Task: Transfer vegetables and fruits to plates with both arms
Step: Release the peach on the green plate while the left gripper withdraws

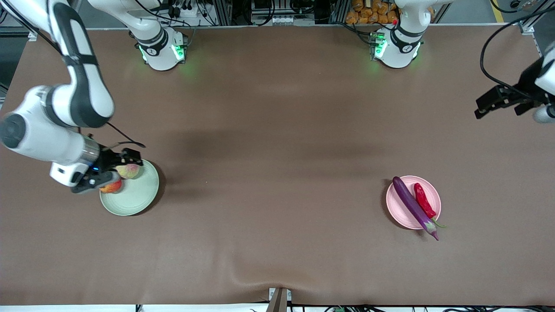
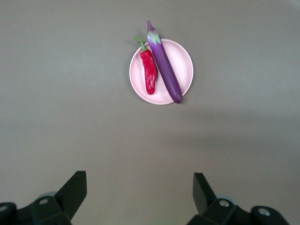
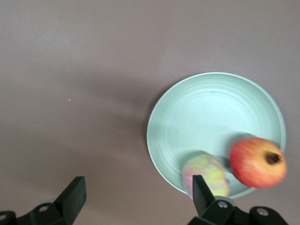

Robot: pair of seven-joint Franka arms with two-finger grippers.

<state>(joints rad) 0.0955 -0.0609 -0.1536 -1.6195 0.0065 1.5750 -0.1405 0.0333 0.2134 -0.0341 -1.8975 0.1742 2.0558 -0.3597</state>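
Right claw (image 1: 113, 170) partly hides pomegranate (image 1: 111, 187), peach (image 1: 129, 171).

In the front view, the right gripper (image 1: 113, 170) partly covers the pomegranate (image 1: 112, 187). In the right wrist view, the peach (image 3: 206, 174) appears blurred.

Purple eggplant (image 1: 413, 205) and red chili (image 1: 423, 200) lie on pink plate (image 1: 401, 216); pomegranate (image 1: 112, 187), peach (image 1: 128, 171) on green plate (image 1: 136, 197).

eggplant (image 1: 412, 203) glossy, smooth | chili pepper (image 1: 424, 200) shiny, wrinkly | pink plate (image 1: 405, 219) and green plate (image 1: 138, 195) matte | table cover (image 1: 277, 173) dull brown, cloth-ish
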